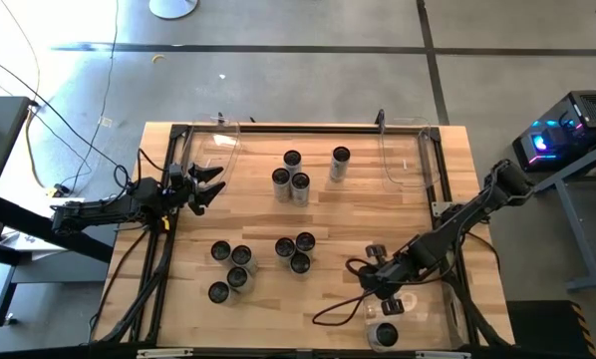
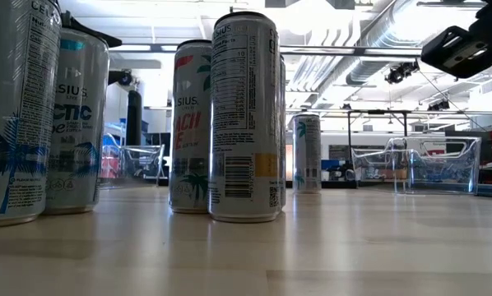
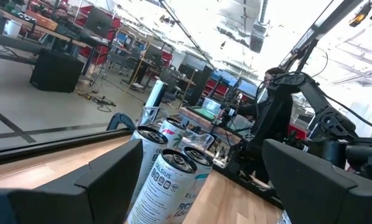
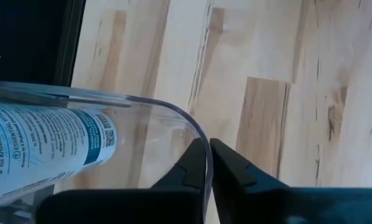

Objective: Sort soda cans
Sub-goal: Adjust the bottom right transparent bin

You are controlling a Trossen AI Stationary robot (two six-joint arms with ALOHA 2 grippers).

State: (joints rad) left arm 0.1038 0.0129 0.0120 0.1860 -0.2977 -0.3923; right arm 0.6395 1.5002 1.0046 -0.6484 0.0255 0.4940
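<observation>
Several slim silver-white soda cans with dark tops stand upright on the wooden table in three clusters: far centre [image 1: 296,176], near left [image 1: 230,269] and near centre [image 1: 296,251]. One more can [image 1: 384,334] is inside a clear bin [image 1: 410,317] at the near right. My left gripper [image 1: 206,185] is open near the table's left edge, level and pointing at the far cluster [image 3: 173,171], touching nothing. My right gripper [image 1: 383,295] is at the near-right bin, its fingers almost together [image 4: 208,163]. My right gripper is shut on the clear bin's wall at a rounded corner of its rim [image 4: 197,132]. The thin wall is pinched between the two fingers [image 4: 189,171], which come from above, pointing down. The bin rests on the table with a can [image 4: 46,146] inside.
Two more clear bins sit at the far edge, one far left [image 1: 216,140] and one far right [image 1: 406,152]. A black frame [image 1: 308,126] runs along the table's edges. A dark cable [image 1: 340,304] loops on the wood beside my right gripper. Bare wood lies between the clusters.
</observation>
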